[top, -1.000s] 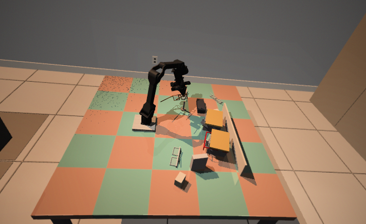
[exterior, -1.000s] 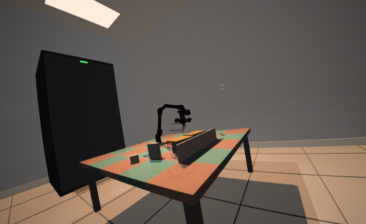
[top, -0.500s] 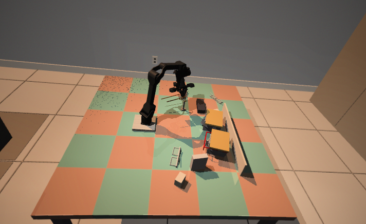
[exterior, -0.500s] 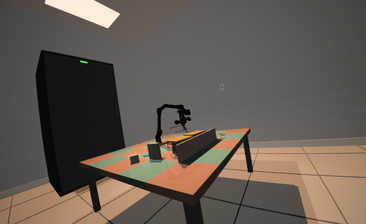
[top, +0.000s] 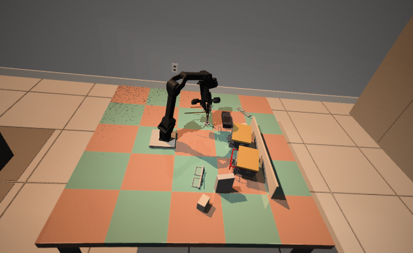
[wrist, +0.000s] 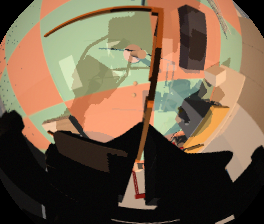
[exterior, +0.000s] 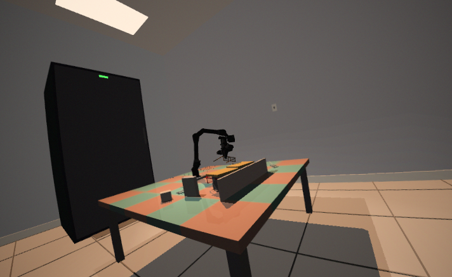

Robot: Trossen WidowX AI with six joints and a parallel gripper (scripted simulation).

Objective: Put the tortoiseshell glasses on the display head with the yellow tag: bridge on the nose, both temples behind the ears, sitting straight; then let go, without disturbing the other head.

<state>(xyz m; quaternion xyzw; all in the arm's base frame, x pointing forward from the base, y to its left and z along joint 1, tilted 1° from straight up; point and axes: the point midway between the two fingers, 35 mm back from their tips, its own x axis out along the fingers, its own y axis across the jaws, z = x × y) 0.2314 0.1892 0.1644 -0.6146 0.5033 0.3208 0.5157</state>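
My gripper points down, shut on the tortoiseshell glasses, held above the table. In the wrist view their thin orange-brown frame runs up from the fingers, and one temple reaches left from its top. In the top view the temples point left, toward the arm's base side. The two dark display heads are mostly hidden under orange boards, to the right of and nearer the camera than my gripper. A red frame is in front of the nearer head. I cannot make out the yellow tag.
A long low wall stands behind the heads. A dark block is beside the farther head. A grey upright block, a small block and pale glasses are nearer the top view.
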